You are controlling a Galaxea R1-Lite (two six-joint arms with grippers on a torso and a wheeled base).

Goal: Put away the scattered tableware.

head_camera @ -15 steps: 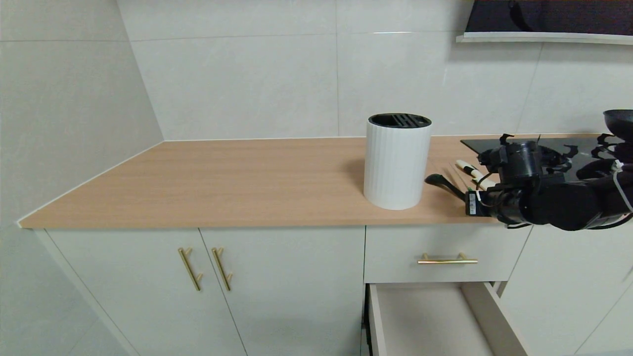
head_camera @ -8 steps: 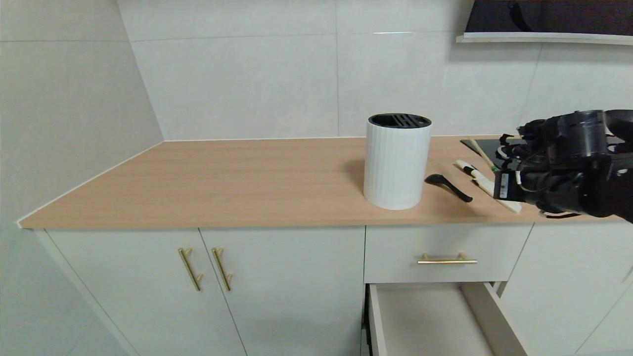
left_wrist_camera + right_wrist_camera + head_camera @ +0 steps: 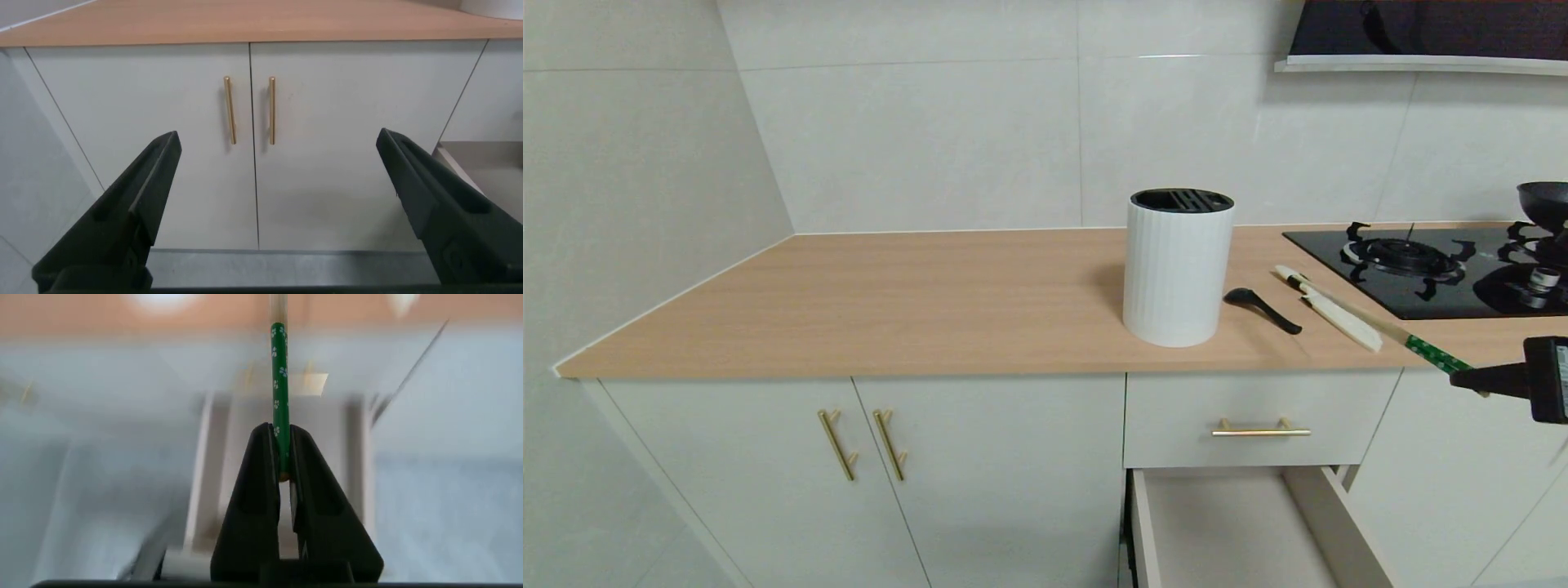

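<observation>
Holding a green-patterned chopstick [image 3: 1436, 353] in the right gripper [image 3: 1462, 378], fingers pinched narrow on the patterned end. In the right wrist view the stick runs straight out from between the pads. The gripper hangs off the counter's front edge, at about 4 o'clock from the white ribbed utensil holder [image 3: 1178, 269]. The stick's pale end reaches back over the countertop [image 3: 890, 302] toward 10 o'clock. I can't tell whether that far tip is touching the wood or floating, or whether this is one stick or a pair pressed together.

Left gripper [image 3: 278, 143]: fingers spread wide, nothing in them, facing the lower cabinet doors [image 3: 245, 163].

On the counter, at 3 o'clock of the holder, lie a black spoon [image 3: 1262, 309] and, just beside it, a cream-handled knife [image 3: 1327, 309]. An open drawer [image 3: 1143, 523] sits at 6 o'clock below the holder.

My read of the step is to carry the chopstick to its store, probably the open drawer.
- Raise the far tip above the knife and spoon before swinging.
- Swing toward 8 o'clock and bring the stick over the open drawer.
- Lower the pale end first, slowly, because a grip on one end gives a long lever that can twist.
- Release only once it is seated.
</observation>
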